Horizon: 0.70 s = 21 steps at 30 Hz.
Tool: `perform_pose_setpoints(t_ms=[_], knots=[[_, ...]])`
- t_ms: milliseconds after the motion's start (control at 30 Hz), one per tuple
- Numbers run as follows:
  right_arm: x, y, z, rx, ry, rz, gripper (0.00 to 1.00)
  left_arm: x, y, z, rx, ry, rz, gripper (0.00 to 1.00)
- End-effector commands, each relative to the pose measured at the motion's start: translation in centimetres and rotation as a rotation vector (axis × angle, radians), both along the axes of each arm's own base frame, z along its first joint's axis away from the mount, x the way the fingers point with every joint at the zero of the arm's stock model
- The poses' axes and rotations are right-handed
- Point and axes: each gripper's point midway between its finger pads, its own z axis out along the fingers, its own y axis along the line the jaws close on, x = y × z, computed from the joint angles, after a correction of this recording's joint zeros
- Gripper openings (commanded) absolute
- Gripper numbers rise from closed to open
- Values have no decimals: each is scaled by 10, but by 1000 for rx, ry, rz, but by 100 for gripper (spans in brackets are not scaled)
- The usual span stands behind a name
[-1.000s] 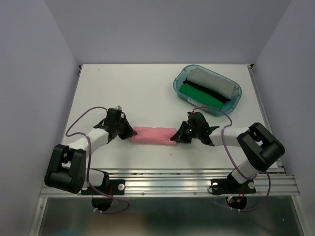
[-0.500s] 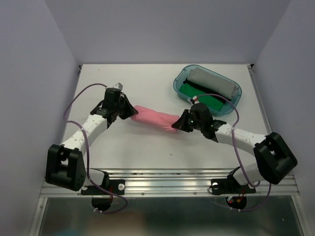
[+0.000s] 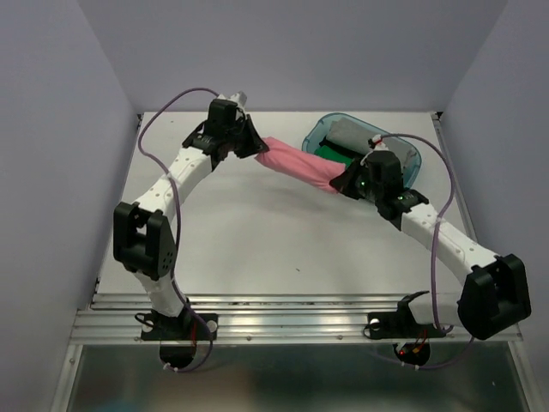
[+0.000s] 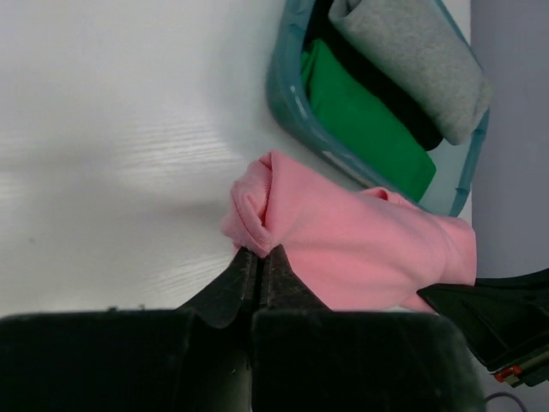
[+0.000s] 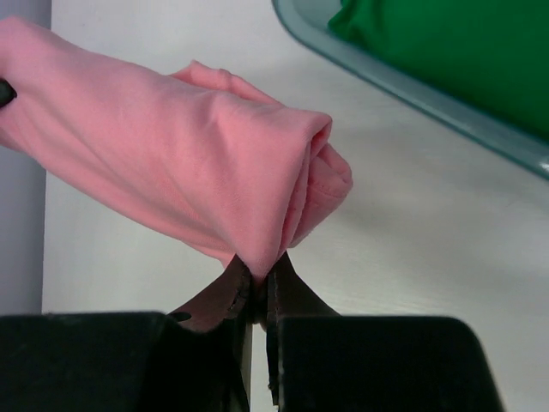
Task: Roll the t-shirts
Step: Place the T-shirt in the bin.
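1. Top external view: the pink t-shirt [image 3: 296,163] is rolled into a soft, plump sausage shape. It is slung between the two arms over the far part of the white table [image 3: 257,249] and looks clear of the surface. Its right end sits just beside the near-left rim of the teal tub [image 3: 415,161].
2. The left gripper [image 3: 255,144] has the roll's left end and the right gripper [image 3: 345,182] has the other. The roll slopes down across the view from left to right.
3. Left wrist view: the left gripper [image 4: 259,253] has its black fingers pressed tight together, pinching a fold of the pink t-shirt [image 4: 343,249]. The end of the roll shows spiral layers of smooth knit cloth, and its shadow falls on the glossy table.
4. Right wrist view: the right gripper [image 5: 257,275] is clamped on the lower edge of the pink t-shirt [image 5: 189,163]. Only a sliver shows between the tips. The cloth is matte and faintly creased, curling in at the end.
5. The tub is translucent plastic with rounded corners and a smooth lip [image 4: 287,94]. Inside lie a bright green roll [image 4: 369,129] and a flecked grey roll [image 4: 412,60], side by side, with a dark strip [image 4: 377,86] between them.
6. There is a small red-and-white mark [image 4: 506,373] on the right gripper's body, and it is too small to read.
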Motion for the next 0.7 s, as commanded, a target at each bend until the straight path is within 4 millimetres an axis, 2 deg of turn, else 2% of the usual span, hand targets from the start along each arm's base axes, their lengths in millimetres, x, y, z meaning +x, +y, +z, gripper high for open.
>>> perform_pose_setpoints(t_ms=[0,33,67,100,167,233,333,400,467,567,667], knots=[[16,-63,14,-150,-22,-129,1,43,-25,49,1,-151,-40,0],[18,-70,15,-162,-25,-136,1,44,-41,51,4,-159,-75,0],[21,-77,17,-171,-26,-151,1,56,-55,56,2,-169,-89,0],[25,-90,17,-180,-22,-183,1,59,-68,59,1,-177,-111,0],[29,-102,19,-188,-24,-199,1,77,-86,63,-15,-196,-141,0],[34,-112,21,-192,-25,-220,1,88,-98,65,-32,-211,-166,0],[45,-137,15,-211,-2,-270,1,117,-120,66,-60,-260,-196,0],[49,-147,13,-226,2,-293,1,124,-131,66,-93,-275,-224,0],[55,-160,9,-232,19,-311,1,132,-142,58,-123,-291,-253,0],[58,-160,4,-225,32,-287,1,133,-153,45,-145,-283,-289,0],[59,-165,-6,-242,58,-284,1,136,-164,14,-138,-255,-317,0]])
